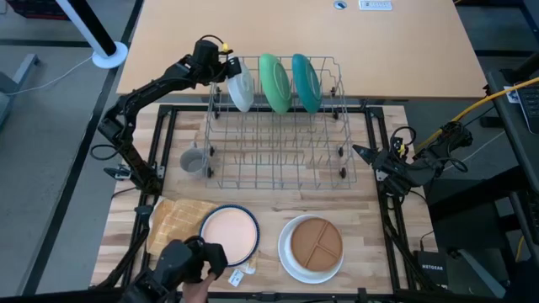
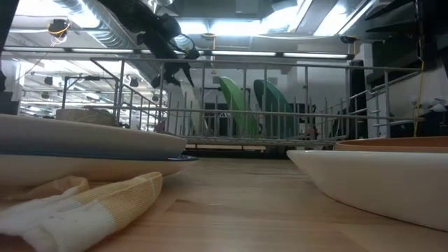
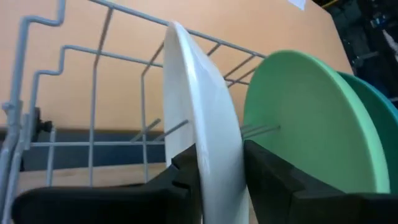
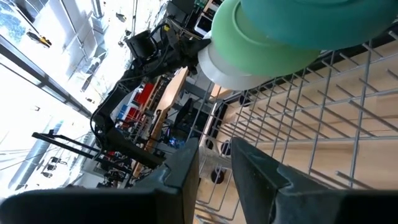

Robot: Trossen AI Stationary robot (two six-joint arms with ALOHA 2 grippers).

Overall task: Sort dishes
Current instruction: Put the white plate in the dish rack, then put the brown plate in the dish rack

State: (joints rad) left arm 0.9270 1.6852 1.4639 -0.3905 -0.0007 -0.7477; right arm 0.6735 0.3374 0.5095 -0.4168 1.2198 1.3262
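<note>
A white plate (image 1: pixel 241 89) stands on edge at the left end of the grey wire rack (image 1: pixel 278 160). Beside it stand a green plate (image 1: pixel 274 82) and a teal plate (image 1: pixel 305 82). My left gripper (image 3: pixel 221 180) is at the rack's far left corner, shut on the white plate (image 3: pixel 199 99). A grey mug (image 1: pixel 192 160) sits on the table left of the rack. Near the front edge lie a peach plate with a blue rim (image 1: pixel 229 233) and a brown divided dish in a white bowl (image 1: pixel 313 247). My right gripper (image 1: pixel 365 155) waits at the rack's right side, open by a narrow gap (image 4: pixel 214 165). My left gripper pinches the white plate's rim (image 3: pixel 214 163) between its two fingers, one finger (image 3: pixel 186 177) on each face. It reaches in slanting from the table's left and from above. The plate stands nearly upright among the rack's wires. The fingers hide part of its upper edge.
A yellow checked cloth (image 1: pixel 178 220) lies at the near left, partly under the peach plate. A dark device (image 1: pixel 187 261) sits at the near edge. The rack's middle and near rows hold nothing. A bare tan tabletop (image 1: pixel 295 25) lies beyond the rack.
</note>
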